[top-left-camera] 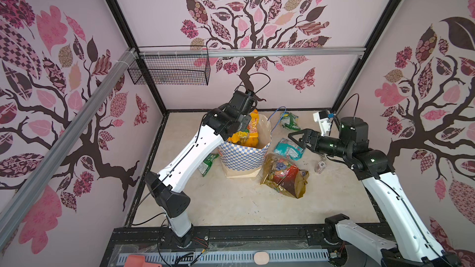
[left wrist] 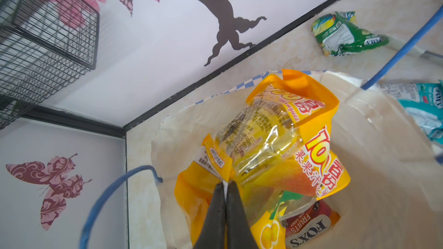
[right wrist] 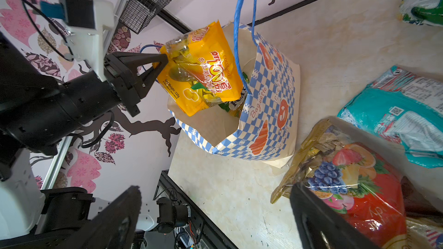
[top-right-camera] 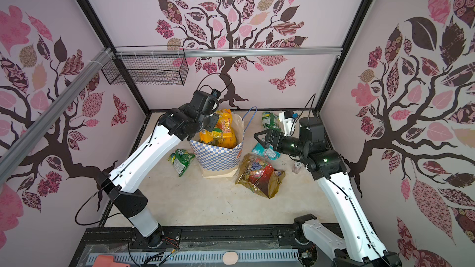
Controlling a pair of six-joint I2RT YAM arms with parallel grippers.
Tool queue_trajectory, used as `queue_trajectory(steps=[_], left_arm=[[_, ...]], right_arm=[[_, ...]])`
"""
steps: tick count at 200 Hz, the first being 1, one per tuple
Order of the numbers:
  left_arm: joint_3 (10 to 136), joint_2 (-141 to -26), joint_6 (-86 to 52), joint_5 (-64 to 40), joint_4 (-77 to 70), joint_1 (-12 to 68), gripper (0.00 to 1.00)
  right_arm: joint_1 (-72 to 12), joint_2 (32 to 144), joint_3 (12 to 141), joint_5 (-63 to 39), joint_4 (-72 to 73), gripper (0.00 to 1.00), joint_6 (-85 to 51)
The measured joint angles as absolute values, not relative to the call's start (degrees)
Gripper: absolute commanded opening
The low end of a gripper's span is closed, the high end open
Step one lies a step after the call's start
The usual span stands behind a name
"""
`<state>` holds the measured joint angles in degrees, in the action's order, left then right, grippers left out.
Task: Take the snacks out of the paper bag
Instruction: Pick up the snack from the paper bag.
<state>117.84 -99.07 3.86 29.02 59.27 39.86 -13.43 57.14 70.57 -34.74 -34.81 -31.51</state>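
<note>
a: while the left end effector (left wrist: 224,183) is clamped on the orange packet (left wrist: 287,140), which stands partly out of the paper bag (top-left-camera: 244,159), what is complete?
b: four snacks on the tabletop (top-left-camera: 231,201): gold-and-red pack (top-left-camera: 284,175), teal packet (top-left-camera: 289,148), far green packet (top-left-camera: 289,119), near green packet (top-right-camera: 181,160). a fox's packet (left wrist: 309,228) sits inside. right end effector (right wrist: 215,188): apart, empty

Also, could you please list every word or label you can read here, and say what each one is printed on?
"100", "cocoland", "Net Weight: 320g": orange packet.
"Baguette": checked paper bag.
"FOX'S", "FRUITS": red packet inside the bag.
"FOX'S": green packet outside the bag.
Teal packet: print too small to read.
</note>
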Motion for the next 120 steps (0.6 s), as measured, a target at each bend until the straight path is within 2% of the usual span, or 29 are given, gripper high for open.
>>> queue_trajectory(steps=[60,120], left_arm=[[126.72,-98.10,2.68,26.13,63.20,40.05,0.00],[130.21,-90.83,-0.23,22.46,66.37,40.99,0.00]], right_arm=[[-13.43,56.25,70.57,-34.72,-34.79,1.00,-31.83],[-13.43,56.07,70.57,-34.92,-34.37,1.00,-32.21]])
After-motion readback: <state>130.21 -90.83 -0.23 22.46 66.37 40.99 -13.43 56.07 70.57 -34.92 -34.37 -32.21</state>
